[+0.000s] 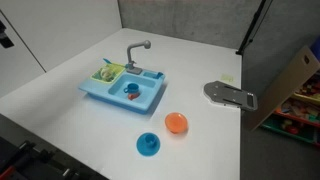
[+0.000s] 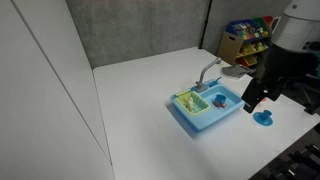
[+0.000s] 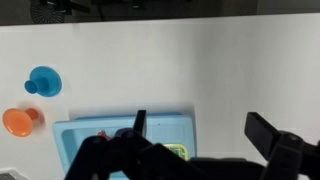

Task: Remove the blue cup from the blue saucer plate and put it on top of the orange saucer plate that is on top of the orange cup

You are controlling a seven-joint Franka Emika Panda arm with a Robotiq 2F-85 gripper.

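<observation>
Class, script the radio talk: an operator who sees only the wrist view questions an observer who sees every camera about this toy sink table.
Operator: My wrist view shows only part of the toy sink. Has it a tap?
Observer: Yes, a grey faucet rises from its rim.
Operator: Anything on the table outside my frame?
Observer: A flat grey plate lies at the table's edge.

Prob. lab test area, white table point(image 1: 200, 60), grey partition point(image 2: 140, 30), toy shelf point(image 2: 245, 35)
</observation>
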